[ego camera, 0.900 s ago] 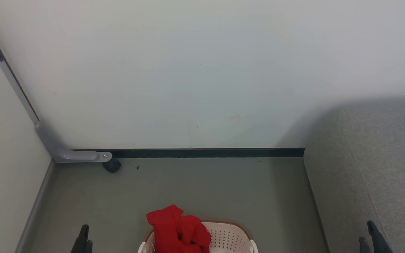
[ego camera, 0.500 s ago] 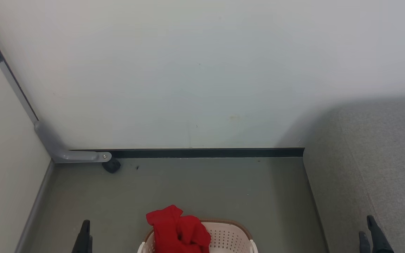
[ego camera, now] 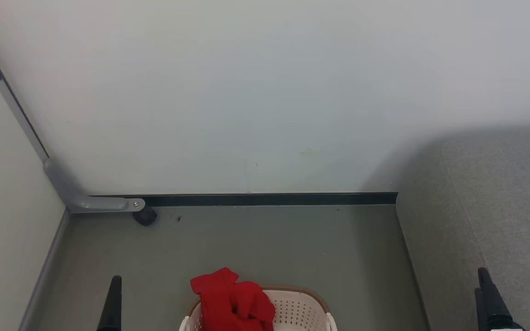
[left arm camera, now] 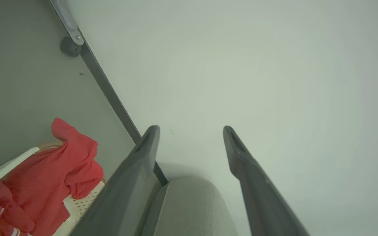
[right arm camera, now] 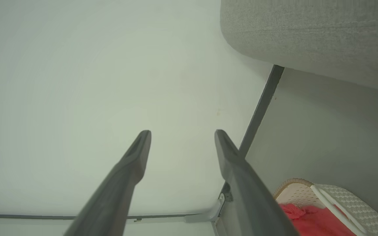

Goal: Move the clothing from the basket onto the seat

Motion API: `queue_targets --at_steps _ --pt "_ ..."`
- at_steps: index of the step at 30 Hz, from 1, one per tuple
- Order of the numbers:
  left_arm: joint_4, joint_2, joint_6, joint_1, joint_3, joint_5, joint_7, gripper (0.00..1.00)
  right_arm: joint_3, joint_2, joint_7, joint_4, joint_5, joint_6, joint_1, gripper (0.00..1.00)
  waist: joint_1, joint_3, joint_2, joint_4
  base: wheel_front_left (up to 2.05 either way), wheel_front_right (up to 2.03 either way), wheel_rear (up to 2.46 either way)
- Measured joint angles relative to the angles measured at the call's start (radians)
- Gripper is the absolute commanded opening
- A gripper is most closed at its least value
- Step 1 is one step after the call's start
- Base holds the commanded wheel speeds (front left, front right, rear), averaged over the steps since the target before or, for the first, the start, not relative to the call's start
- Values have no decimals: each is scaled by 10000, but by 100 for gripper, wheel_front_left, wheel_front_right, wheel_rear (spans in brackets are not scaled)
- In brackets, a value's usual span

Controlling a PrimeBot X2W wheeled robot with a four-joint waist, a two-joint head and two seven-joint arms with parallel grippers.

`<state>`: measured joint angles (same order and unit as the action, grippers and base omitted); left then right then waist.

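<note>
Both claws are spread and empty: the left claw (left arm camera: 191, 128) and the right claw (right arm camera: 183, 131) alike. Between them the basket (ego camera: 302, 311) sits on the floor (ego camera: 246, 243), the clothing (ego camera: 230, 299) heaped in its side nearer the left claw and draped over the far rim. Beyond the right claw spreads the seat (ego camera: 499, 207).

The grey-green floor (ego camera: 246, 248) runs to a black skirting strip (ego camera: 269, 199) at the foot of the pale wall. The cream basket (ego camera: 302, 308) stands on it at the near edge, well apart from the wall. The grey seat (ego camera: 499, 207) meets the floor along the right side. Near the left corner, 1 small black wheel (ego camera: 145, 216) sits beneath a grey bracket (ego camera: 90, 202), with 1 dark speck (ego camera: 178, 219) just beside it.
</note>
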<state>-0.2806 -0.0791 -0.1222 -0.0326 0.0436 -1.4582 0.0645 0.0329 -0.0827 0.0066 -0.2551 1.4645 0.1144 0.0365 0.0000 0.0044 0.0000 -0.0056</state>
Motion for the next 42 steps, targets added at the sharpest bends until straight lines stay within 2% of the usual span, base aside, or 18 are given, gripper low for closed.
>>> queue_targets --at_steps 3,12,26,31,42 --pt "50 -98 2 -48 79 585 94 100 -130 -115 -96 82 -249 0 5 100 0 6 0 1 0 0 0" --pt "284 -180 431 -79 104 2629 359 100 -681 -573 -472 324 -1166 2 170 100 0 38 1 0 0 0 0" --pt "416 -556 980 -221 694 5751 798 100 -1649 -1588 -1315 121 -4608 -94 410 100 0 93 0 -40 0 0 0" --pt "318 -665 1241 -227 907 6771 970 100 -2029 -1768 -1505 77 -5515 -105 514 100 0 101 1 -67 0 0 0" --pt "113 -669 1415 -308 1143 8286 1325 100 -2606 -2142 -1942 -167 -7031 -188 617 100 0 85 0 -109 0 0 0"
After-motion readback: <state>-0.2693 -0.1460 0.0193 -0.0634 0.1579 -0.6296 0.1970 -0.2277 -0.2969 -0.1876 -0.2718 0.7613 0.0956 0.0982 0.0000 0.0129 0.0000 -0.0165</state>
